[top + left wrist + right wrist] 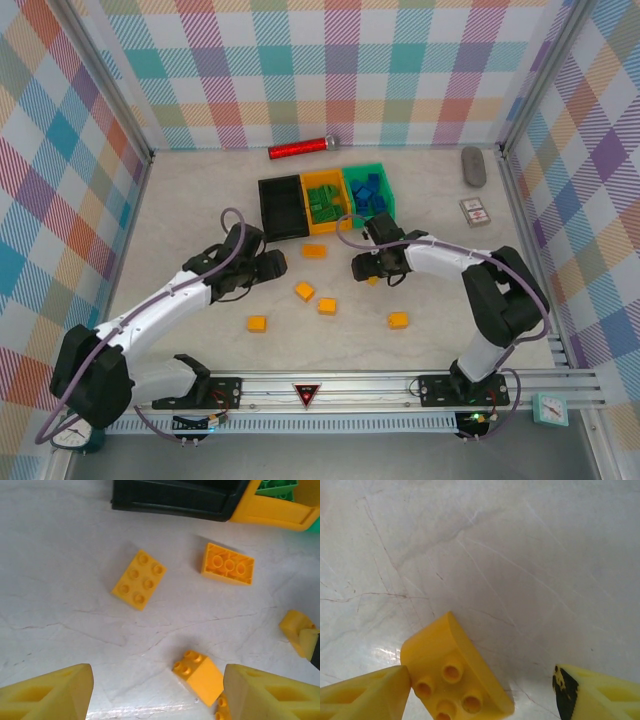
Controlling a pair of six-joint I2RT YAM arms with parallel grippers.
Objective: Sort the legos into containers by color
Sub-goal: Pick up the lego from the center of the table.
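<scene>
Hovering over scattered yellow-orange bricks [139, 579], the left gripper [156, 680] spreads its fingers; the right gripper [481, 676], likewise spread, straddles 1 brick [452, 675].

My white-and-black left arm [170, 295] runs from its base at the near left corner up and to the right, folded sharply at its black elbow, with the forearm almost level. Its black left gripper [277, 266] points right toward the middle. From the wrist I see its two yellow plastic wedge fingers [50, 692] spread wide and aimed down. My white-and-black right arm [470, 268] rises from the near right base, folds sharply at a black elbow and sends its forearm left. The right gripper [360, 268] faces the left one, apart from it. Its yellow fingers [362, 692] stand spread too, one tip marked black.
</scene>
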